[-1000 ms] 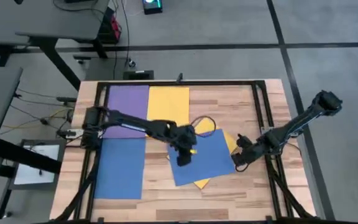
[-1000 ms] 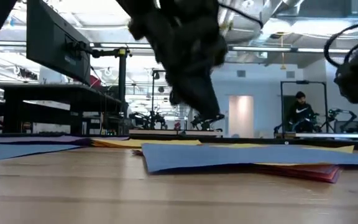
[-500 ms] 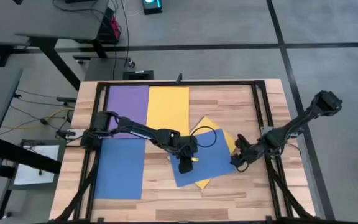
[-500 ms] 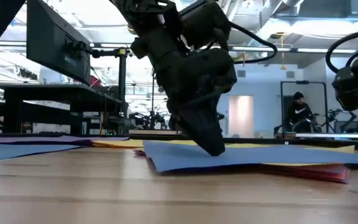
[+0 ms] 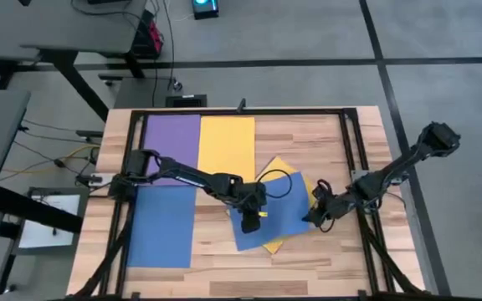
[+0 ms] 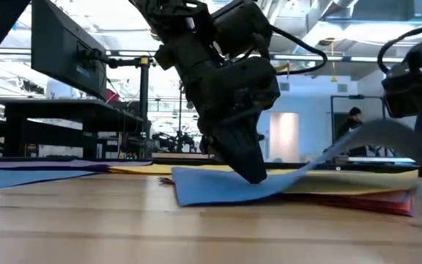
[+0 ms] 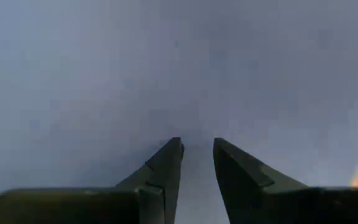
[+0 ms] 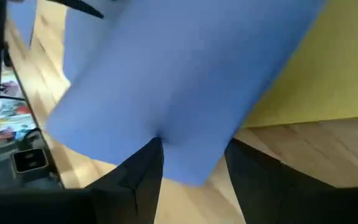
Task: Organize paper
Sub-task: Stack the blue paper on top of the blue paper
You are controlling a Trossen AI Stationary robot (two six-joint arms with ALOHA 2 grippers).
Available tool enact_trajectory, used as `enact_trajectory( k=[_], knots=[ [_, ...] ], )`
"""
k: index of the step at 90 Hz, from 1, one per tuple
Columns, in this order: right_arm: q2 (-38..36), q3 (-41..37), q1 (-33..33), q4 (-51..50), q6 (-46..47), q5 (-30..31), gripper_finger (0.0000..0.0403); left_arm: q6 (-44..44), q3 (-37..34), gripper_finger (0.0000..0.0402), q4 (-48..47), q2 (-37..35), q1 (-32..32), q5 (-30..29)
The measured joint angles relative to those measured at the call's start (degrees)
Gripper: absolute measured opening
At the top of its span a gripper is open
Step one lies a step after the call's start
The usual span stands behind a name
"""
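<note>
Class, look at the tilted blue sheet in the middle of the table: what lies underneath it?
Under the tilted blue sheet a yellow sheet pokes out, and the low view shows a red-pink edge beneath that. Their covered parts cannot be seen.

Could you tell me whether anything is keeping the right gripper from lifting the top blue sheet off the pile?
Yes: the left gripper presses its tips down on the left part of the top blue paper sheet, pinning it while the right gripper lifts its right edge.
</note>
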Motion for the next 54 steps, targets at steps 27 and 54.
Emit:
enact_trajectory(
  k=[27,54],
  knots=[
    [0.0,-0.1,0.1,4.4,-5.8,3.1,0.0164,-0.2,0.0,0.0081,0.0,0.0,0.0,0.0],
    [0.0,0.0,-2.1,2.5,-4.7,4.8,0.0143,0.0,-0.1,0.0081,0.0,0.0,0.0,0.0]
  ],
)
